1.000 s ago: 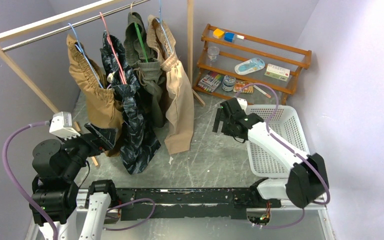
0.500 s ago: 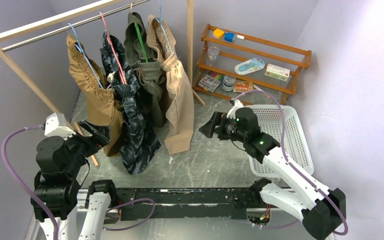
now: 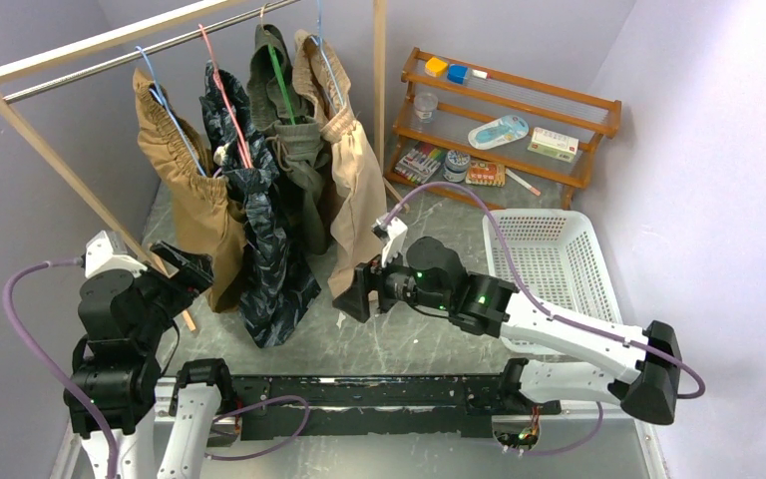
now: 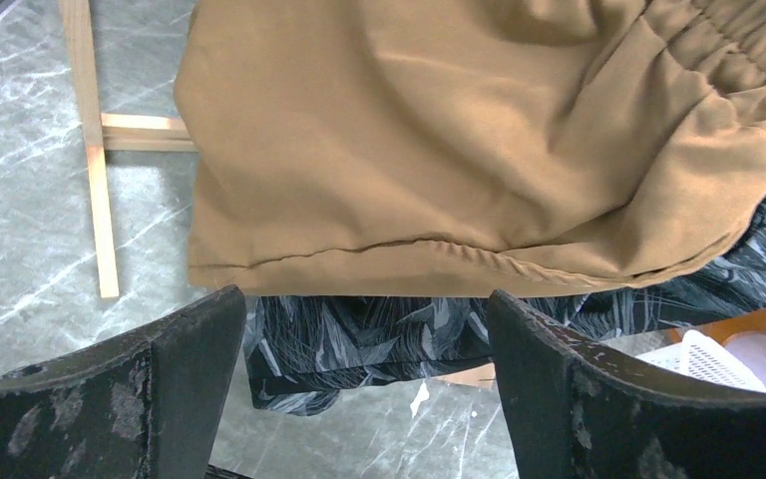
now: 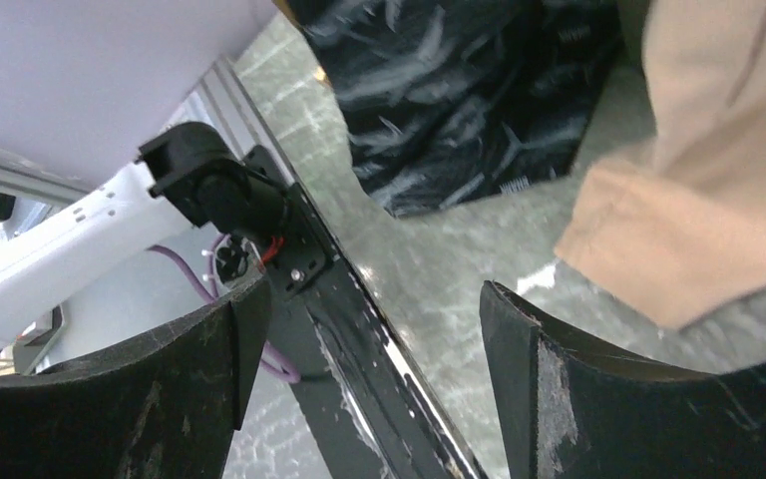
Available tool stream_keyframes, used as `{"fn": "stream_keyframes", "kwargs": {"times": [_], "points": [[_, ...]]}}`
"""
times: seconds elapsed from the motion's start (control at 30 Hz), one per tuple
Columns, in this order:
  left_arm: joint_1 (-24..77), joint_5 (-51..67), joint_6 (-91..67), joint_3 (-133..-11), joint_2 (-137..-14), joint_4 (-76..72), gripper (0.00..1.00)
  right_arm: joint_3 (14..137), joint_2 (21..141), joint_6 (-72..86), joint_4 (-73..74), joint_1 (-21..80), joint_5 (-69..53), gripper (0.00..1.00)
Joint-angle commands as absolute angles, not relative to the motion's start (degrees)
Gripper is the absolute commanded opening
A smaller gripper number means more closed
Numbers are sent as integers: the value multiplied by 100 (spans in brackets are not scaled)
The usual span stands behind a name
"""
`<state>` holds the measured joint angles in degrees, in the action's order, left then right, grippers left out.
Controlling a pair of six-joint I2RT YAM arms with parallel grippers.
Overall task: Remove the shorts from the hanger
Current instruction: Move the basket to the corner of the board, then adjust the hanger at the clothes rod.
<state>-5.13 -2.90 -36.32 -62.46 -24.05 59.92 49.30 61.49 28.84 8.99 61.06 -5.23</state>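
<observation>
"Top view: how much is done?"
"Nothing is removed; all four shorts (image 3: 274, 269) are seen on hangers (image 3: 225, 100) at eleven o'clock."
"Left wrist?"
"The left gripper (image 4: 364, 399) is held open and empty, with tan-brown shorts (image 4: 439, 150) at twelve."
"Right wrist?"
"The right gripper (image 5: 374, 389) is spread, nothing gripped; beige shorts (image 5: 718, 180) are seen at two."

navy shorts (image 5: 459, 100) blurred (right wrist view)

Bare tabletop (image 3: 429, 215) lies between beige shorts (image 3: 359, 210) and basket (image 3: 551, 254); rack leg (image 3: 60, 160) flanks left hand (image 3: 190, 267).
</observation>
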Motion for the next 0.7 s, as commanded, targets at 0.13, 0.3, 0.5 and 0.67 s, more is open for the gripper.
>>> {"fn": "stream_keyframes", "kwargs": {"times": [0.13,0.3,0.5,0.67], "points": [[-580,-133,-3691,-6255,-2490,5932,93,5667,6474,2364,136,6589,84,80],[-580,-183,-3675,-6210,-2497,5955,94,6297,6774,2539,783,6646,1438,77],[-580,103,-3515,-6138,-2538,6064,94,6903,6631,2521,1672,6380,3889,78],[-580,358,-3401,-5944,-2450,6294,94,7334,6714,2167,1758,5428,2897,84]]}}
